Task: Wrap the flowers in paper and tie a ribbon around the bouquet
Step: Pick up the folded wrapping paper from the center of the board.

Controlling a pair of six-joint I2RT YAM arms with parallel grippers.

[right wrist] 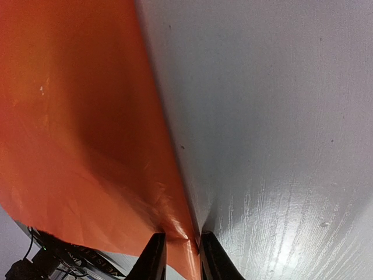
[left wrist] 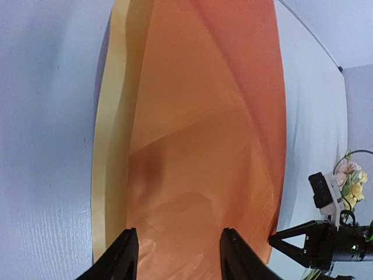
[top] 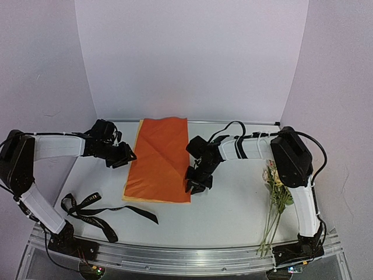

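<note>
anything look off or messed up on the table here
Mostly tidy. The paper is creased, with its yellow underside showing along its left edge, and the right gripper pinches and puckers its right edge. The ribbon lies in a loose tangle.

An orange sheet of paper (top: 160, 157) takes up the middle of the white table (top: 233, 204), running from the back edge toward the front. The left gripper (top: 127, 157) stands at the sheet's left edge, fingers apart just above it. The right gripper (top: 195, 185) pinches the right edge near the front corner, and the right arm (top: 250, 146) reaches in across the table from the right. A black ribbon (top: 93, 213) sprawls in loops at the front left, and flowers (top: 275, 195) lie along the right side, close beside that arm. Bare tabletop shows between paper and flowers, and along the front between ribbon and stems. Pale walls (top: 192, 58) close off the back and both sides.
</note>
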